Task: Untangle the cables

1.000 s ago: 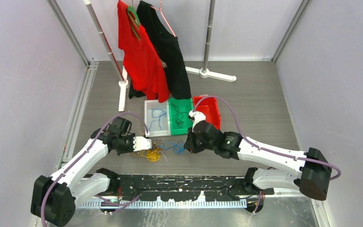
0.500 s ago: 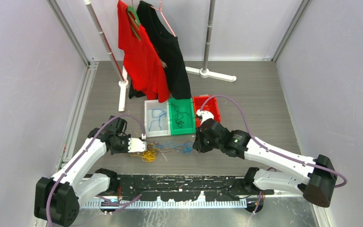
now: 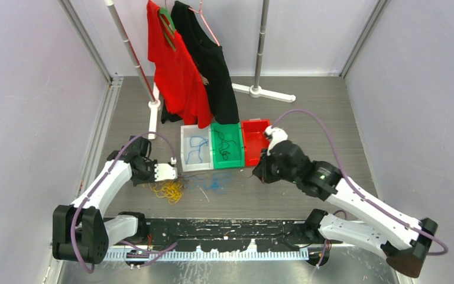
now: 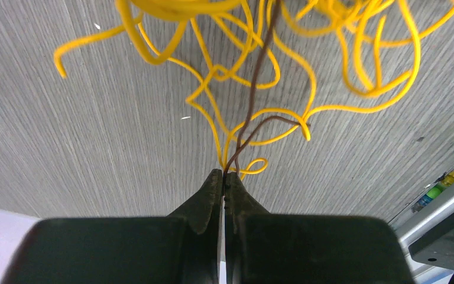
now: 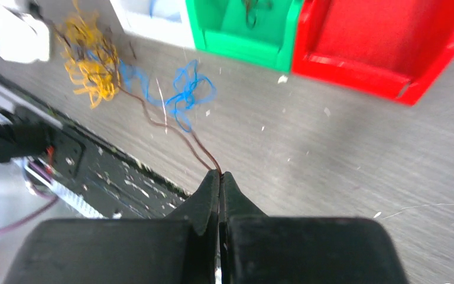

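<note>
I have both tools clamped on the same thin brown cable [image 4: 250,112]. The left tool [image 4: 223,177] pinches one end, and a yellow strand seems to run into the tips with it. The right tool [image 5: 219,177] is closed on the other end. The cable's long axis runs left to right across the table [image 3: 331,118], rising from low at the left tool to well above the surface at the right tool, in front of the white bin [image 3: 195,151], green bin [image 5: 242,29] and red bin [image 5: 384,41]. From the right tool it leads back left past the blue bunch [image 5: 183,94] and into the yellow tangle [image 3: 168,190], which lies just beside the left tool. I judge any further pull should follow that axis, and the left arm is nearer the snag.
</note>
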You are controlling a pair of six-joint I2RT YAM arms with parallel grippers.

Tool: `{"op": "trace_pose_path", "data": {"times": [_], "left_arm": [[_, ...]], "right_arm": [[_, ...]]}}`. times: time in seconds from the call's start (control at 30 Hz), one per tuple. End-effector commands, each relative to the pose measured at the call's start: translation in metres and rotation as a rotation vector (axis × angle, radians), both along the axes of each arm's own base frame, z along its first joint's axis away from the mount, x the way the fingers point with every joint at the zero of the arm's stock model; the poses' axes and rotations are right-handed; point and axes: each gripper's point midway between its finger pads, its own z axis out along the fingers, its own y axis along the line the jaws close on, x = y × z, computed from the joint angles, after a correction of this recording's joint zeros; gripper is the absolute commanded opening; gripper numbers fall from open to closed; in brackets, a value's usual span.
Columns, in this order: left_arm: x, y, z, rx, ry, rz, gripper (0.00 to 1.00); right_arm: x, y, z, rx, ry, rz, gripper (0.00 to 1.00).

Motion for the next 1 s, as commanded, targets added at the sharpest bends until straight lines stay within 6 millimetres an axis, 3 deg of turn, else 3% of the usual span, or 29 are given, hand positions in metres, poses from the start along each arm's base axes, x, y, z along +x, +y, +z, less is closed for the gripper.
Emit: {"op": "trace_pose_path", "data": {"times": [0.0, 0.1, 0.23, 0.27, 0.4, 0.53, 0.73, 0.97], "left_arm": [[0.006, 0.006, 0.006, 0.018, -0.019, 0.002, 0.00], [0.007, 0.006, 0.006, 0.019, -0.025, -0.001, 0.00], [0.008, -0.008, 0.022, -0.068, -0.024, 0.025, 0.02], [0.008, -0.013, 0.027, -0.095, -0.026, 0.031, 0.09], [-0.012, -0.035, 0.053, -0.222, 0.025, 0.015, 0.64], [-0.032, -0.059, 0.082, -0.360, 0.065, 0.006, 0.92], [-0.025, -0.092, 0.144, -0.570, 0.032, 0.075, 0.95], [-0.017, -0.154, 0.251, -1.022, 0.051, 0.199, 0.96]], "right_arm": [[0.018, -0.034, 0.068, 0.059, -0.175, -0.103, 0.01], [0.016, -0.037, 0.084, 0.110, -0.197, -0.104, 0.01], [0.013, -0.017, 0.086, 0.178, -0.165, -0.042, 0.01], [0.013, -0.014, 0.089, 0.193, -0.165, -0.036, 0.01], [0.013, 0.009, 0.114, 0.302, -0.177, 0.028, 0.01], [0.012, 0.041, 0.127, 0.393, -0.121, 0.120, 0.01], [0.016, 0.085, 0.157, 0.549, -0.084, 0.240, 0.01], [0.016, 0.132, 0.205, 0.710, -0.085, 0.341, 0.01]]}}
